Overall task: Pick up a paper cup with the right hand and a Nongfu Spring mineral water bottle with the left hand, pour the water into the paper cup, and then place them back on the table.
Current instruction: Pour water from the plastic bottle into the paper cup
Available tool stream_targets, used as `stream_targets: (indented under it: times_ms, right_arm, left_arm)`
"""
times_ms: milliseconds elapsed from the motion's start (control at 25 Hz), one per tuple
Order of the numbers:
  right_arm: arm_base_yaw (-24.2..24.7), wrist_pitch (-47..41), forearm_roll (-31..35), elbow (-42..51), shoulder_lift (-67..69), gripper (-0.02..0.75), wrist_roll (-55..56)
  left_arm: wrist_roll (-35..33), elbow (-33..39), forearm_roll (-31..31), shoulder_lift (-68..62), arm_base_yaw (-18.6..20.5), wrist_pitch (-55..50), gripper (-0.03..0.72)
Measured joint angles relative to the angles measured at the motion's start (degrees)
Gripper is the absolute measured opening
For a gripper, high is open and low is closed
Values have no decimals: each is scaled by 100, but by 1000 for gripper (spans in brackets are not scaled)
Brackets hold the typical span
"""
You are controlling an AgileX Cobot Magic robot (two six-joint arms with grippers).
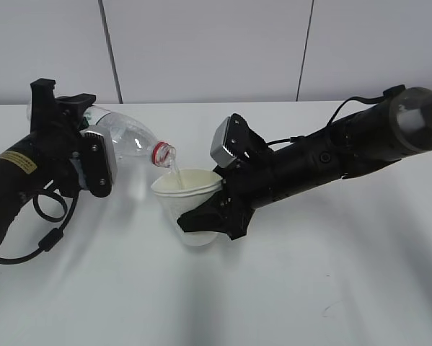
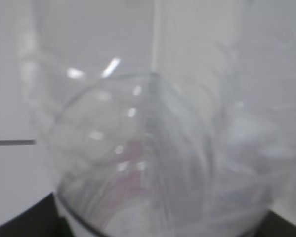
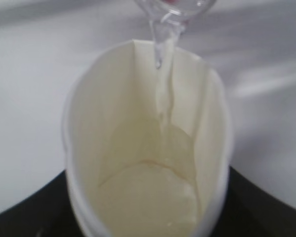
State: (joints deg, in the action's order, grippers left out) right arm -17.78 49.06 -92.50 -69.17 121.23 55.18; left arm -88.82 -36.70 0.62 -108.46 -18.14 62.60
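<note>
The clear Nongfu Spring bottle (image 1: 133, 138) lies tipped nearly flat, its red-ringed mouth (image 1: 163, 153) pointing right over the paper cup (image 1: 190, 198). My left gripper (image 1: 93, 155) is shut on the bottle's body; the bottle (image 2: 148, 148) fills the left wrist view as a blur. A thin stream of water (image 3: 162, 84) falls from the bottle mouth (image 3: 175, 7) into the cup (image 3: 148, 163). My right gripper (image 1: 212, 216) is shut on the cup's lower wall and holds it above the table (image 1: 309, 288). The cup is squeezed into an oval and water pools inside it.
The white tabletop stretches all around both arms. A black cable (image 1: 50, 216) loops below the left arm. A grey panelled wall (image 1: 216, 43) stands behind the table's far edge.
</note>
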Motion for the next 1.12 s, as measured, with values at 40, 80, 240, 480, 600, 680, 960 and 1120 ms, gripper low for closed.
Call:
stream_targets:
  times_ms: [40,80,240,480,600,680,960,1120]
  right_arm:
    - [0,0,0,0,0,443,0]
    - [0,0,0,0,0,444,0]
    - [0,0,0,0,0,443,0]
    - [0,0,0,0,0,443,0]
    - [0,0,0,0,0,443,0]
    - [0,0,0,0,0,443,0]
    - [0,0,0,0,0,443,0]
    - [0,0,0,0,0,443,0]
  left_arm:
    - [0,0,0,0,0,0,412]
    - [0,0,0,0,0,0,412]
    - [0,-1,0,0,0,0,412]
    - [0,-1,0,0,0,0,412]
    - [0,-6,0,0,0,0,412]
    - [0,-6,0,0,0,0,412]
    - [0,-29,0,0,0,5,412]
    - [0,-29,0,0,0,5,412]
